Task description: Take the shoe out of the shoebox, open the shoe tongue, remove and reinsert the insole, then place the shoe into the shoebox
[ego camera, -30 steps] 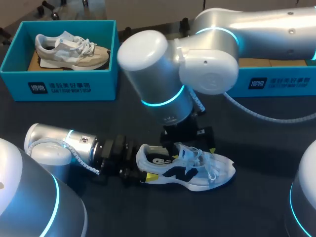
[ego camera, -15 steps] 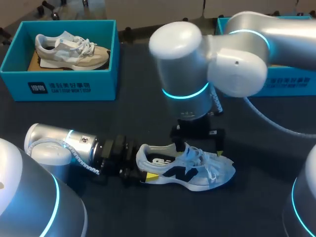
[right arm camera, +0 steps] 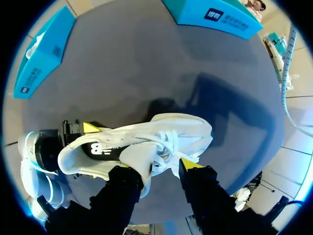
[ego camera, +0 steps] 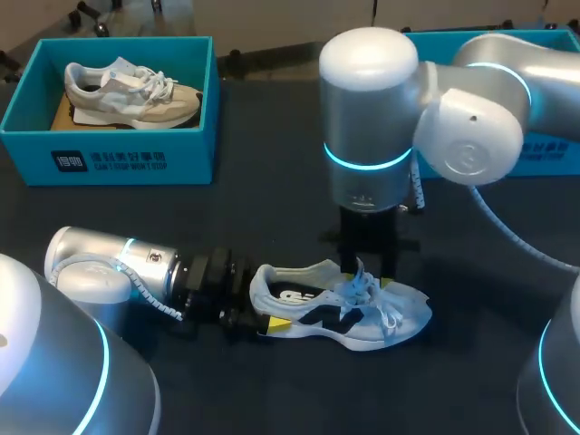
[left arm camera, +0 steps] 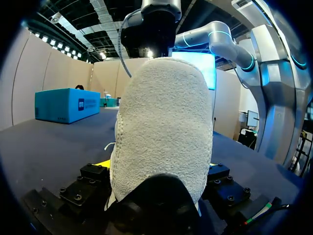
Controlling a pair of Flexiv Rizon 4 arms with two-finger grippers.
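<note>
Left pincer [left arm camera: 156,166] is clamped on the heel of the white shoe [ego camera: 344,313], one yellow tip on each side. Right pincer [right arm camera: 156,171] hangs from above at the tongue [right arm camera: 142,159] and laces, mid-shoe; I can't tell if it grips them. The shoe is out on the counter [ego camera: 272,208], toe pointing away from my left arm. The blue shoebox [ego camera: 118,159] at the far left corner holds a beige shoe [ego camera: 131,91], well apart from the pincers. Another blue box [ego camera: 544,149] sits behind my right arm.
</note>
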